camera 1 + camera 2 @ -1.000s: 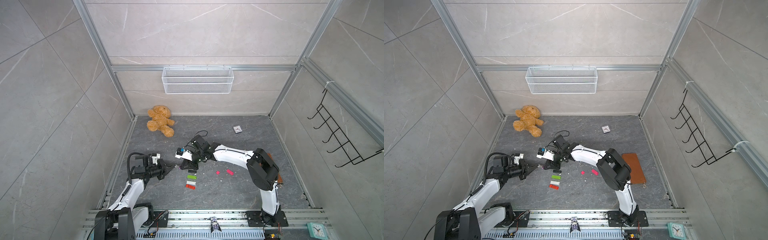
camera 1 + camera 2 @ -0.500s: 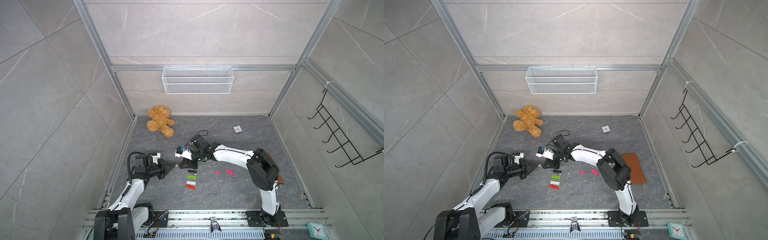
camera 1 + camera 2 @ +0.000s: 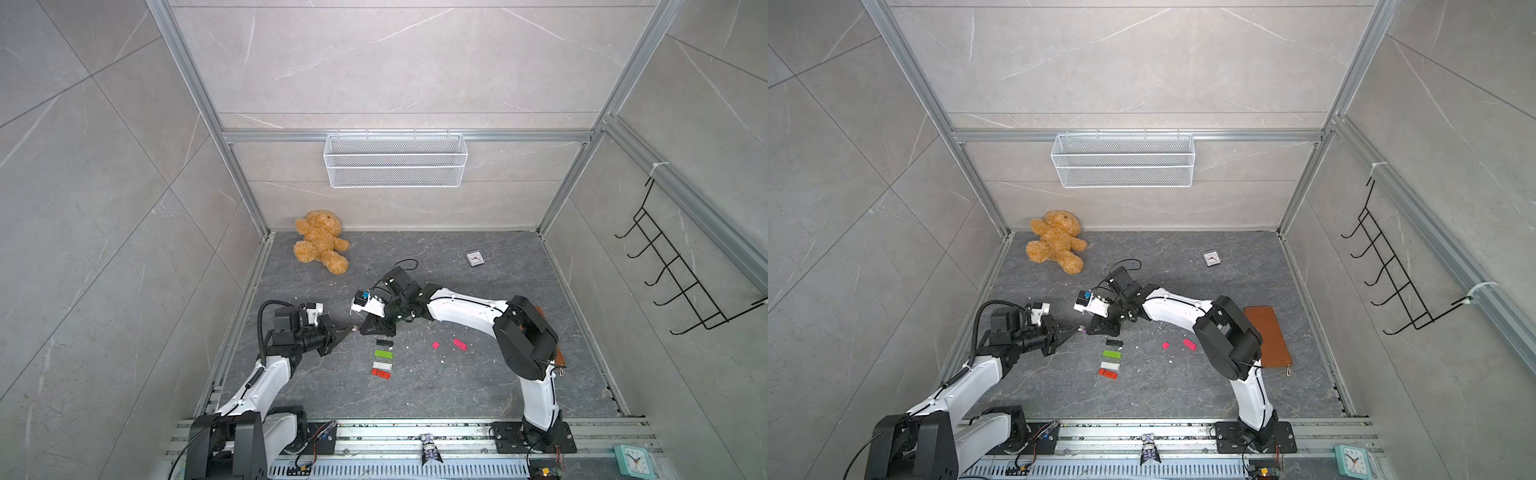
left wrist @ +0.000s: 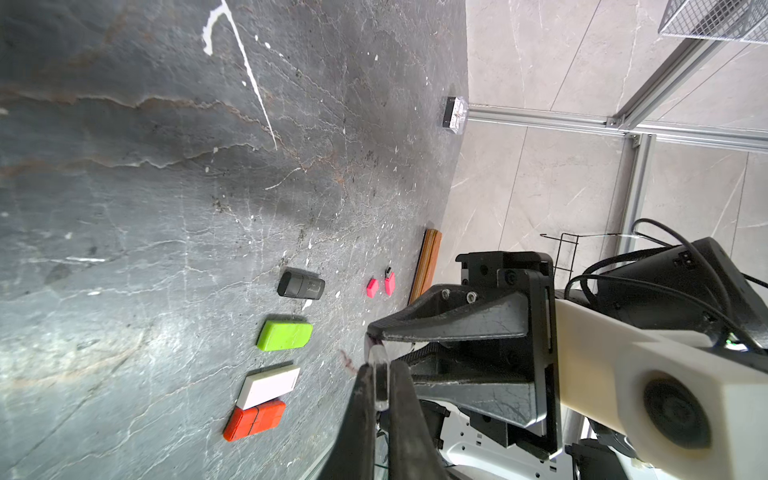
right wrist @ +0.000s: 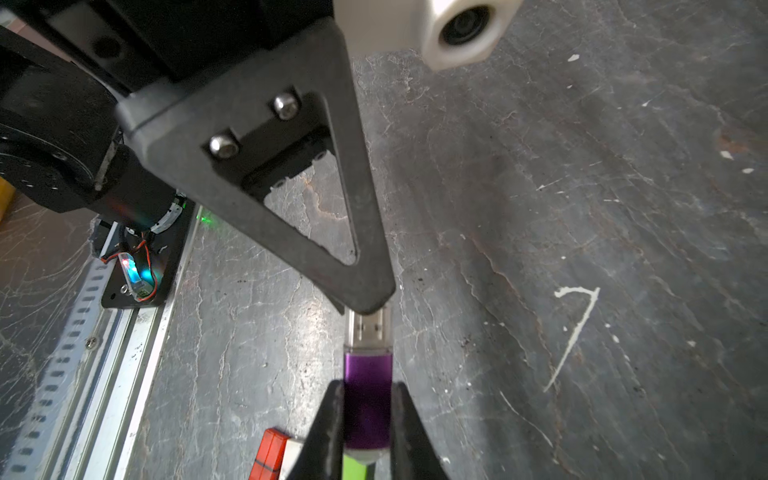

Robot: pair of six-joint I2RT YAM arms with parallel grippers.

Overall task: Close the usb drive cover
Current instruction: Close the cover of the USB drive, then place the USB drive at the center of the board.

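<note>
The right hand (image 5: 368, 388) is clamped on the purple usb drive (image 5: 368, 365). It is small, light, stiff and slick, so hold its flat sides. It hangs over the middle tabletop (image 3: 457, 374). The left hand (image 4: 379, 369) pinches what looks like its clear cover (image 4: 380, 353).

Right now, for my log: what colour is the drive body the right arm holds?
Purple usb drive body, clearest in the right wrist view.

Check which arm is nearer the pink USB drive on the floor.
Right. The right arm passes close by the pink USB drive, with its elbow beside it. The left arm is to the left of the row of capped drives.
</note>
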